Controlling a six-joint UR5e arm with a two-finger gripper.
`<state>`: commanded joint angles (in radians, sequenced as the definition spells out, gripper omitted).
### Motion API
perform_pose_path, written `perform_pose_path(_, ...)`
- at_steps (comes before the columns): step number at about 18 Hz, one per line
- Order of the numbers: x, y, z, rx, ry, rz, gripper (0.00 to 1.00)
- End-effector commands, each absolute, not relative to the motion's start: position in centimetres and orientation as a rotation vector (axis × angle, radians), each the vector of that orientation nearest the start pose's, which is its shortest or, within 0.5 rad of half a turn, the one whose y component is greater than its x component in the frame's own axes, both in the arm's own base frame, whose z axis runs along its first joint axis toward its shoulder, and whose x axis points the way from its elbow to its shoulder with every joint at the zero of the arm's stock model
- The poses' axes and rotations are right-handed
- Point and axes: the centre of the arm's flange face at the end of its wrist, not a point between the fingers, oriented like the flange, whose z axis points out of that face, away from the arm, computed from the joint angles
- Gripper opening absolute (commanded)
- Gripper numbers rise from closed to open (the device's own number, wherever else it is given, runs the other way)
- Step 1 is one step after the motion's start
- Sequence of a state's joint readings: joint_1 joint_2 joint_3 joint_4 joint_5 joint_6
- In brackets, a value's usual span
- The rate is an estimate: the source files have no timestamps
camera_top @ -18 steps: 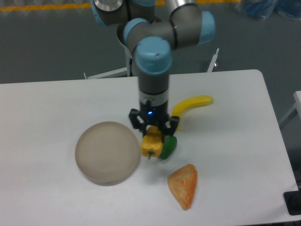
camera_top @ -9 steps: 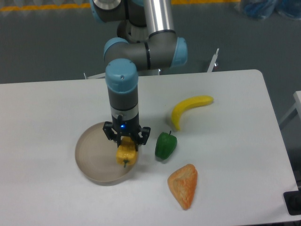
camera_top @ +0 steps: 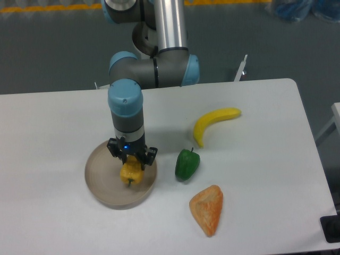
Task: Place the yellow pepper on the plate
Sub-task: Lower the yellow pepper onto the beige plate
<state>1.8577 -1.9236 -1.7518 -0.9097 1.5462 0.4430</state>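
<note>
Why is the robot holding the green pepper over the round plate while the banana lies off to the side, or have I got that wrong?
One detail is off: the pepper in the gripper over the plate is the yellow pepper, not the green one. The green pepper sits on the table beside the plate. The banana does lie off to the side. The fixed camera shows this.

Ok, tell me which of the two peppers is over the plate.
The yellow pepper, held in the gripper over the plate. The green pepper sits on the table right of it.
</note>
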Motion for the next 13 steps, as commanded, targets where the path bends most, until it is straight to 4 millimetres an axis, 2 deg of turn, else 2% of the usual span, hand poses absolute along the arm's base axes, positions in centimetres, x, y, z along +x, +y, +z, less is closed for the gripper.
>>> perform_pose_path(2,-3.20,61.15,27.47,-2.992,0.325,0.038,0.41)
perform_pose_path(6,-3.17,61.11,27.40,-2.992,0.334,0.036,0.41)
perform_pose_path(8,-3.19,61.15,27.47,-2.990,0.334,0.036,0.46)
perform_pose_path(11,-3.20,61.25,27.62,-2.986,0.332,0.037,0.72)
perform_pose_path(12,-3.21,61.30,27.83,-2.983,0.329,0.038,0.89)
perform_pose_path(13,-3.22,61.37,28.07,-2.977,0.336,0.039,1.00)
